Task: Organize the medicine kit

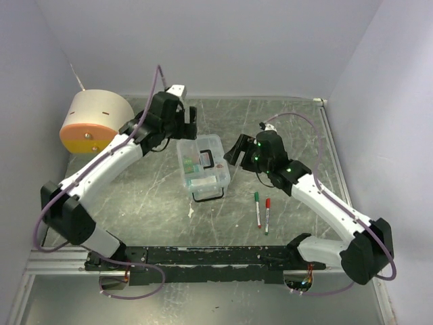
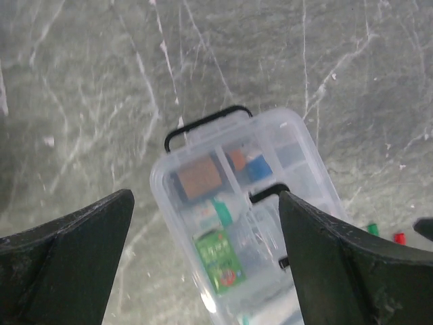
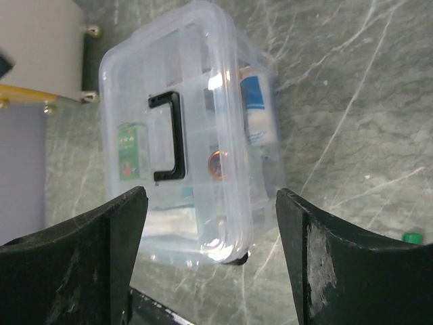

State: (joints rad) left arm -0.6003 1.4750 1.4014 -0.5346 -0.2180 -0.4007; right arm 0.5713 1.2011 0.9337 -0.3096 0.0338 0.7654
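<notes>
The medicine kit is a clear plastic box [image 1: 203,167] with a black lid handle [image 3: 169,139], standing mid-table with its lid down. Inside I see a green packet [image 2: 220,261], an orange-brown item [image 2: 199,177] and a blue-and-white tube [image 3: 258,108]. My left gripper [image 1: 187,126] hovers open and empty above the box's far end; in its wrist view [image 2: 206,271] the box [image 2: 243,217] lies between the jaws, below them. My right gripper [image 1: 235,152] is open and empty at the box's right side, its wrist view [image 3: 210,261] looking over the box [image 3: 189,128].
A green marker [image 1: 258,208] and a red marker [image 1: 267,214] lie side by side on the table right of the box, in front of it. A beige cylinder with an orange rim [image 1: 95,122] stands at the far left. Walls close the left, back and right.
</notes>
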